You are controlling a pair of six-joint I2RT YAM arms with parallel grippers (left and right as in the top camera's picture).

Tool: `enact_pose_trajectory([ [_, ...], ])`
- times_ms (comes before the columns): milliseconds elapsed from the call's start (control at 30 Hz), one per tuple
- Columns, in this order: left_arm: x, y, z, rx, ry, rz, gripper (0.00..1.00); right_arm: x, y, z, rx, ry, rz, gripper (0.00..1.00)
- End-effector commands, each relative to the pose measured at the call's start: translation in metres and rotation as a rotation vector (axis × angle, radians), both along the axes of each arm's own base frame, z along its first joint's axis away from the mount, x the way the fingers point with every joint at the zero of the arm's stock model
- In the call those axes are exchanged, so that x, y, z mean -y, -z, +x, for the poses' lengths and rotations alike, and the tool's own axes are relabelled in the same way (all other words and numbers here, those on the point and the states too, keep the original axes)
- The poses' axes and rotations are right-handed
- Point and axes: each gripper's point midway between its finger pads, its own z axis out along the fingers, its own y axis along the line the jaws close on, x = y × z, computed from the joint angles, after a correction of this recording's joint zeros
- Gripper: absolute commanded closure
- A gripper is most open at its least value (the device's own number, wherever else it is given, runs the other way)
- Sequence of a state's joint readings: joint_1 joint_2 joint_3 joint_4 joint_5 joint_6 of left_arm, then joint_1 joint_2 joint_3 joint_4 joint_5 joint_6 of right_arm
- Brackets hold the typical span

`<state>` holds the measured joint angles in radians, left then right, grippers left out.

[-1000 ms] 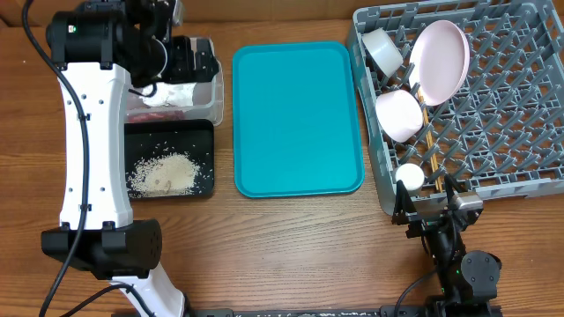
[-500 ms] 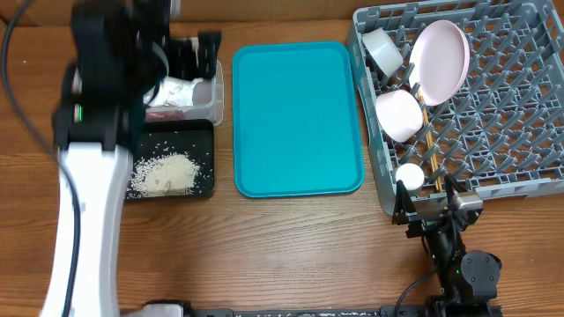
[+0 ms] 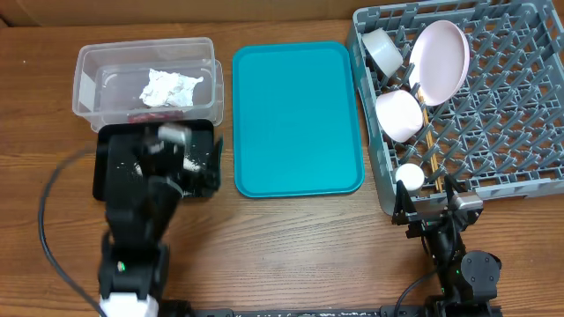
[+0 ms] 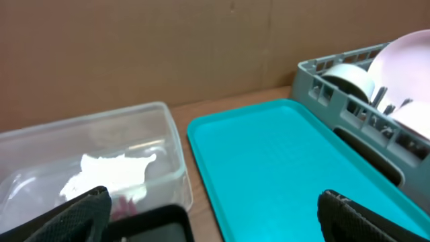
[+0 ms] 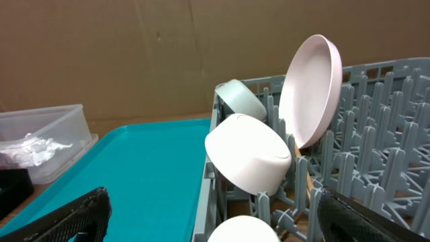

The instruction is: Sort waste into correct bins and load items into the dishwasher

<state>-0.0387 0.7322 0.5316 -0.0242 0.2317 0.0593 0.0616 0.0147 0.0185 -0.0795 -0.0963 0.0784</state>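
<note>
**Sorted waste and loaded rack: handling notes, arm poses**

Waste: the tissue (image 3: 170,86) lies in the clear tub (image 3: 84,66), with the reddish scraps (image 3: 141,115) just beside it. The tissue is judged very light, soft and crushable, so a pinch on any raised fold would serve. The scraps would need a fine fingertip pinch. The rice is hidden under the blurred left arm (image 3: 141,220), which lies over the black tray (image 3: 107,150). Loose grains are judged ungrippable and better tipped out with the tray.

Items: the plate (image 3: 438,60), far bowl (image 3: 384,50), near bowl (image 3: 398,114), cup (image 3: 410,176) and chopsticks (image 3: 430,141) are held in the dish rack (image 3: 511,132). The ware is judged stiff, smooth and breakable, best taken at the rim. The chopsticks are light and liable to roll.

Left gripper (image 4: 213,202): fingers are spread wide with nothing between them. It is held high over the black tray, pointed toward the tub and the teal tray (image 3: 295,119).

Right gripper (image 5: 211,202): likewise spread and empty. The arm is folded at the near table edge, just before the rack's near corner, facing along the rack.
</note>
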Motion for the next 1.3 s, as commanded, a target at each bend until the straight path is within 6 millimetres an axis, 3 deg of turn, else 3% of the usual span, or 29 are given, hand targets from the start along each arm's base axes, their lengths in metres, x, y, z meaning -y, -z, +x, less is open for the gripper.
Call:
enact_pose_trajectory([
  [0,-0.01,0.011,-0.017,0.05,-0.06,-0.011,0.0,0.0,0.002,0.0,0.004,0.005,0.008,0.0],
  [467,-0.03,0.038,-0.052,0.175,-0.167,-0.006,0.0,0.0,0.002,0.0,0.004,0.005,0.008,0.0],
  [667,-0.037,0.064,-0.057,0.189,-0.193,-0.024,0.0,0.0,0.002,0.0,0.004,0.005,0.008,0.0],
  [967,-0.039,0.087,-0.063,0.153,-0.208,-0.014,0.0,0.0,0.002,0.0,0.004,0.005,0.008,0.0],
  [1267,-0.042,0.09,-0.063,0.143,-0.221,-0.014,0.0,0.0,0.002,0.0,0.004,0.005,0.008,0.0],
])
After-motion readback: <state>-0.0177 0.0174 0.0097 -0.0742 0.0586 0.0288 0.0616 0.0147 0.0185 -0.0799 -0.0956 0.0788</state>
